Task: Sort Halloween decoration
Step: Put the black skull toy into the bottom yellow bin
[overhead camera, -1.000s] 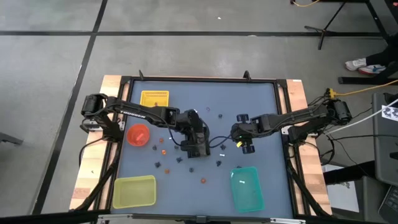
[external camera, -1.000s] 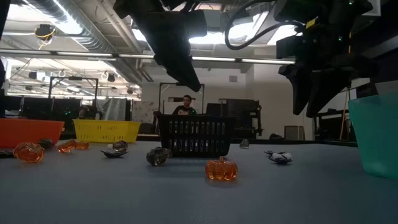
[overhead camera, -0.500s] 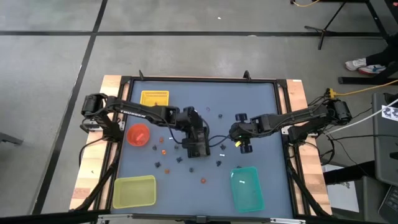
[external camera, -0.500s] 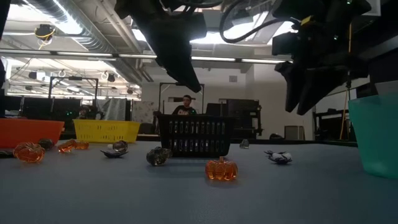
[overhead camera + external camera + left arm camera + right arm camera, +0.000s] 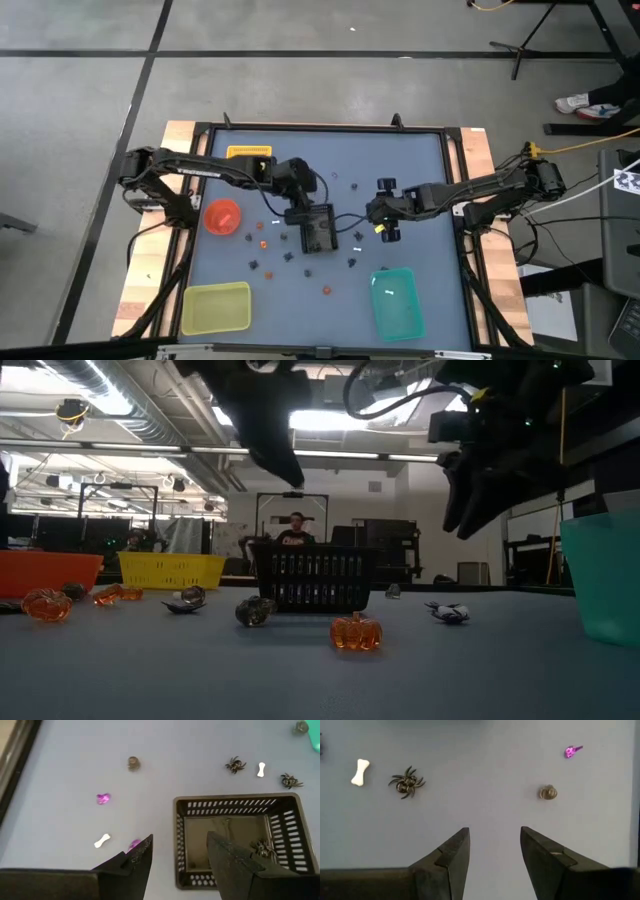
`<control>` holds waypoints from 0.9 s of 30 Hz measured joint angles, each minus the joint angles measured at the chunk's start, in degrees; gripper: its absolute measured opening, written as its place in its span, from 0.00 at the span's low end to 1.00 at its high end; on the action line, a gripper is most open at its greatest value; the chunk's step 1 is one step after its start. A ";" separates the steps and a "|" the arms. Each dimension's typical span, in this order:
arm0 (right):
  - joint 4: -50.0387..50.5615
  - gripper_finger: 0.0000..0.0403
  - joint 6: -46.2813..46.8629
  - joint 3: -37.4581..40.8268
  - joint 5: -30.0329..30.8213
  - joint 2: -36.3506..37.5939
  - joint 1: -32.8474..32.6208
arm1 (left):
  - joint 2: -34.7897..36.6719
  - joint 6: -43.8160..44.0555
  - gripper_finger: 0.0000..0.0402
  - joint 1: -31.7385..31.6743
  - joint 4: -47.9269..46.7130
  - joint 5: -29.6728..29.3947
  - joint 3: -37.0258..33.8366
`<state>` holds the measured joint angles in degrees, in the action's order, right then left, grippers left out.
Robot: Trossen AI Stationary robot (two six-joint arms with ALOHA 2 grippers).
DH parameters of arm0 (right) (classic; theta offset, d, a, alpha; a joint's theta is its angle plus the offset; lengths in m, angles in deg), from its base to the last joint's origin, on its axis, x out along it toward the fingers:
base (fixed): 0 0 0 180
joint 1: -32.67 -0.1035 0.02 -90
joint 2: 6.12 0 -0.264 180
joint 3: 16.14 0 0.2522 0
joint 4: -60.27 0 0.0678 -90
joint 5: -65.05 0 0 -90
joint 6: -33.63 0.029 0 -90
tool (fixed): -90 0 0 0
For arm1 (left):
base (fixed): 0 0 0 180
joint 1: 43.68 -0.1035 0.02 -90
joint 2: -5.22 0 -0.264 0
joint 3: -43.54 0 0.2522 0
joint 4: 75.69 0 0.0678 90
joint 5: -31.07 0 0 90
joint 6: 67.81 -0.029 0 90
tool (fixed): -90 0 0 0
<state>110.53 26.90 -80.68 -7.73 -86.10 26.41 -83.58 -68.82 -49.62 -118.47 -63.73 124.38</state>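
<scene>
Left claw (image 5: 177, 857) apart, empty, above the near edge of black slotted plastic basket (image 5: 318, 231) mid-worktop (image 5: 420, 170); one dark spider (image 5: 263, 848) inside. Right claw (image 5: 492, 852) apart, empty, over bare worktop. Ahead of it, scattered clear: white bone (image 5: 360, 772), dark spider (image 5: 407, 782), dull round trinket (image 5: 548, 793), purple trinket (image 5: 572, 751).

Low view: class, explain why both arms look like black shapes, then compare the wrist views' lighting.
Low view: bright ceiling lights behind backlight the arms into silhouettes; the orange pumpkin glows. Left wrist view: even light, black basket mesh crisp. Right wrist view: soft, hardly any shadow under the spider.
</scene>
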 joint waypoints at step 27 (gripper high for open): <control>-17.19 0.43 9.86 0.00 -0.32 0.00 20.73 | 11.74 3.67 0.42 -4.64 29.96 7.47 -29.64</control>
<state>93.35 36.75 -80.68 -8.05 -86.10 47.14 -71.83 -65.15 -54.26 -88.51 -56.27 94.74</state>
